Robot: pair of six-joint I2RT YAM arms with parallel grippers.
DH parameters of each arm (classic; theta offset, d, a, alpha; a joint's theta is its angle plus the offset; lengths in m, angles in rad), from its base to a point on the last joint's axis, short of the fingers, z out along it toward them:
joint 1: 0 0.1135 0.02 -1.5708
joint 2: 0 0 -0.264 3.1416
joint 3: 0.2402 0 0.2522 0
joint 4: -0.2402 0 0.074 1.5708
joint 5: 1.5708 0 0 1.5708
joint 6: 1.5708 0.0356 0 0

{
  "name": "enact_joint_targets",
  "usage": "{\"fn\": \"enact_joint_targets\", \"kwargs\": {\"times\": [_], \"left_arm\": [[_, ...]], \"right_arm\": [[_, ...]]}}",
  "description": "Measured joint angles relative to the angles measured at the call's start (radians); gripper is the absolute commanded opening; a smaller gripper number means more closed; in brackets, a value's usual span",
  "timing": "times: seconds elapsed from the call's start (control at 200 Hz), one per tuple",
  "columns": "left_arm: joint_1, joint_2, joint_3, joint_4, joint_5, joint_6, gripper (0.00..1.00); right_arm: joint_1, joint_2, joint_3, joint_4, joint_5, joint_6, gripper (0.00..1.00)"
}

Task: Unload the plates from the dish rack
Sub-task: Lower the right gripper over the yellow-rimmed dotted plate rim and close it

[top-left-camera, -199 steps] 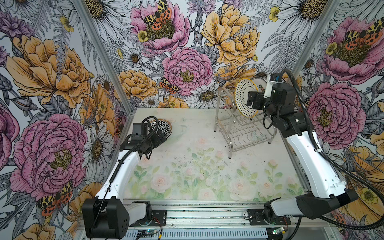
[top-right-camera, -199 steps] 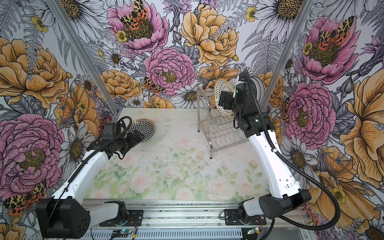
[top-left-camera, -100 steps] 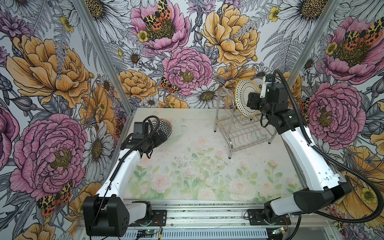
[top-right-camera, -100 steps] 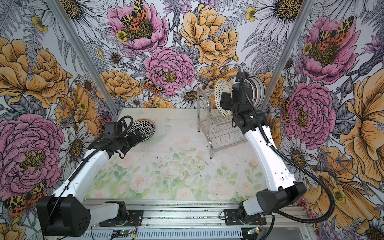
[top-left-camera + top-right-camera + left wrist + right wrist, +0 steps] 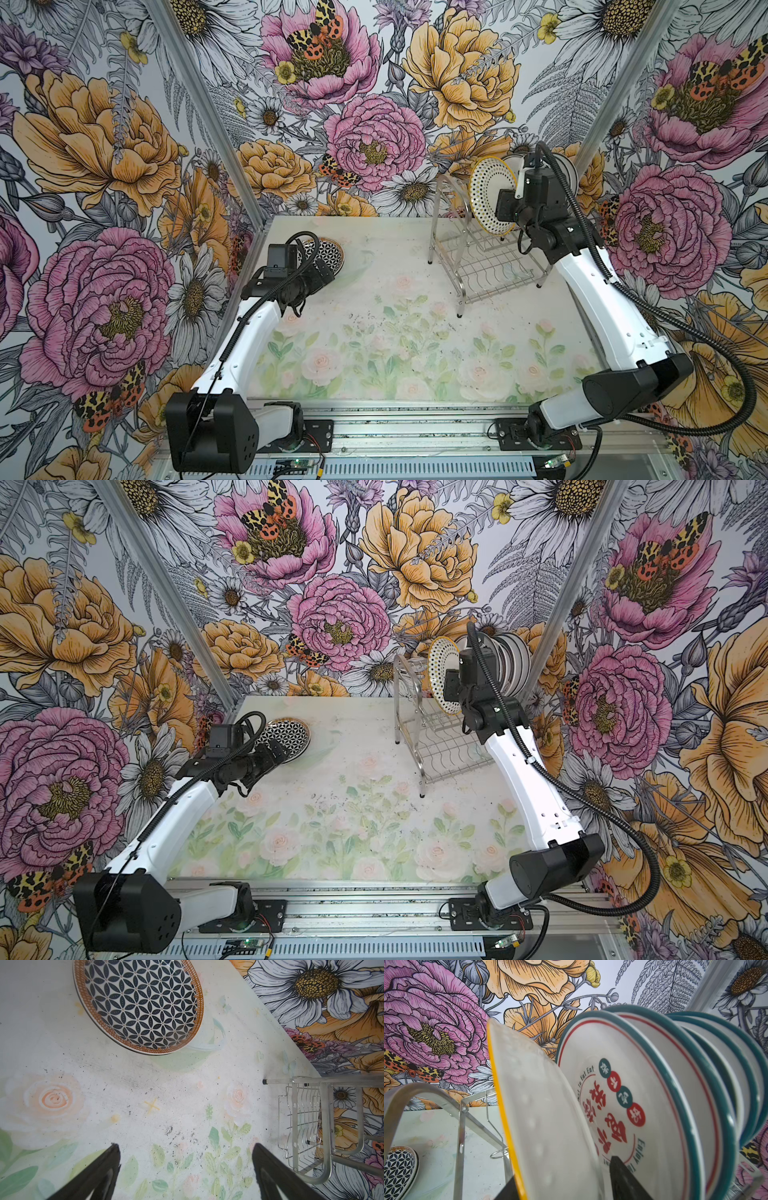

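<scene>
The right gripper (image 5: 562, 1185) is straddling the rim of the yellow-rimmed plate (image 5: 542, 1122), which is standing on edge at the open end of the row in the dish rack (image 5: 490, 270). Whether the jaws are pressing cannot be told.

A shallow bite risks the glazed rim slipping. A tilted lift risks striking the teal-ringed plates (image 5: 654, 1105) just behind, or dragging the rack.

The left gripper (image 5: 185, 1147) is hanging well apart from the rack, jaws spread wide with nothing between them, near the lattice plate (image 5: 137, 1003), which is lying on the scuffed floral table (image 5: 374, 332). Floral walls (image 5: 374, 104) are crowding the rack's far side.

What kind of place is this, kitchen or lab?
Probably a lab robot cell, not a kitchen: left arm and right arm mounted on an aluminium rail, floral-printed walls boxing in a tabletop, dish rack of plates staged on it.
</scene>
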Motion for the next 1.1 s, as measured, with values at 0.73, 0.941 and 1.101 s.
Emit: {"fn": "enact_joint_targets", "kwargs": {"times": [0.73,0.941,1.101], "left_arm": [[0.0,0.031,0.0,0.0,0.0,0.0,0.99],[0.0,0.031,0.0,0.0,0.0,0.0,0.99],[0.0,0.032,0.0,0.0,0.0,0.0,0.99]], "right_arm": [[-0.015,-0.019,-0.101,0.052,0.003,-0.003,0.28],[-0.016,-0.026,-0.114,0.063,-0.002,-0.013,0.23],[-0.016,-0.027,-0.12,0.073,-0.005,-0.035,0.18]]}}
